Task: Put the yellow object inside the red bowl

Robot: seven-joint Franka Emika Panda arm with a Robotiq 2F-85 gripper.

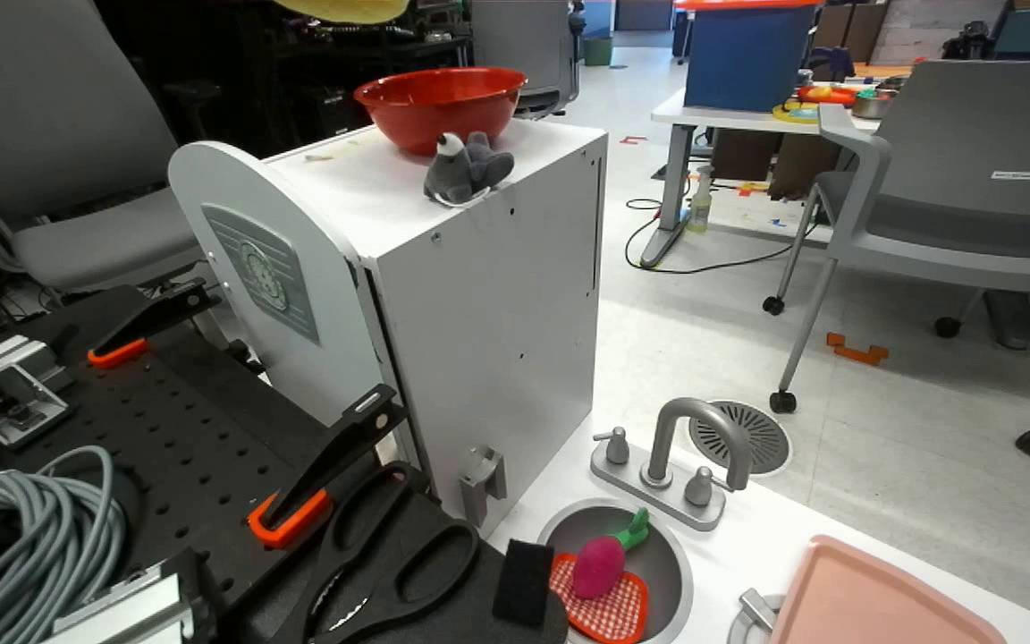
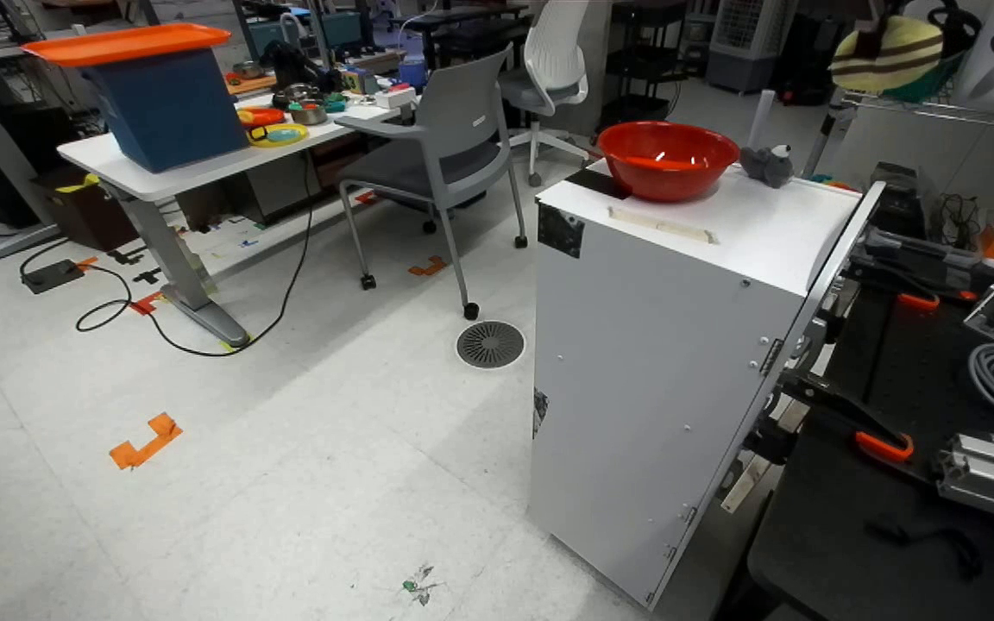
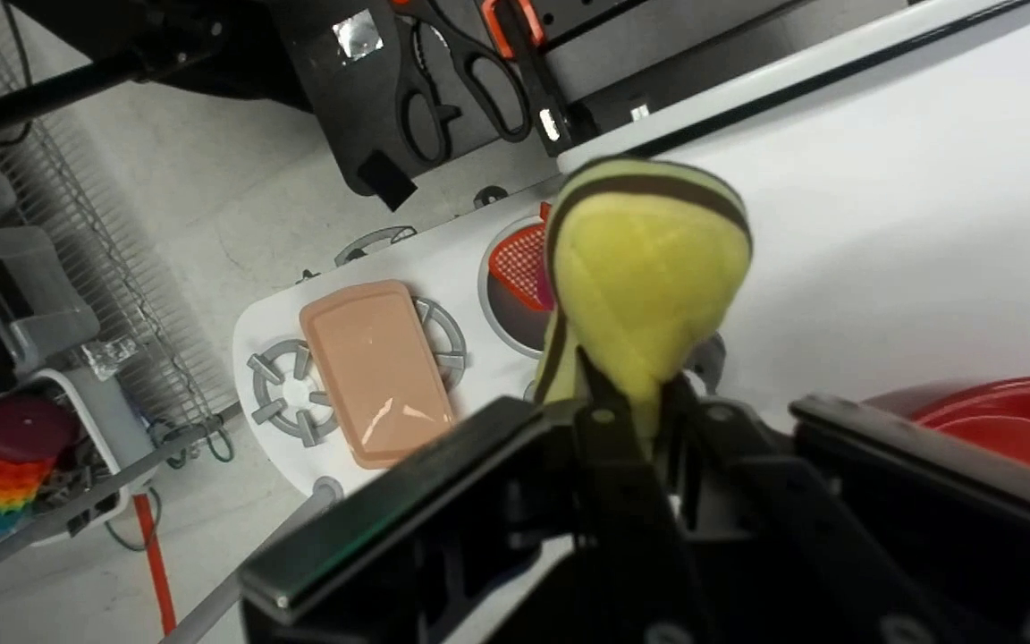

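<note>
The gripper (image 3: 638, 398) is pinching a gathered end of the yellow object (image 3: 654, 259) between its 2 fingers (image 3: 603, 417), with the rest of the soft-looking bulk bulging out beyond the tips. Judging by that, the picking-up is done, while carrying across, lowering and letting go are waiting. The red bowl (image 2: 668, 183) is standing upright on the white cabinet (image 2: 635, 345), near a gray plush toy (image 2: 767, 166); the yellow object is hanging in the air, apart from the bowl and looking higher than its rim in both exterior views. How near it is to being over the opening is hard to judge. In an exterior view the top edge is cropping most of the yellow object (image 1: 345, 9) and leaving the gripper out; in an exterior view the gripper is showing only as a dark, cut-off shape above the yellow object (image 2: 887, 56). In the wrist view the bowl is running out at the right edge, the gripper's body is masking part of it, the fingertips are blurring, and the yellow object is covering part of the sink (image 3: 515, 324).
</note>
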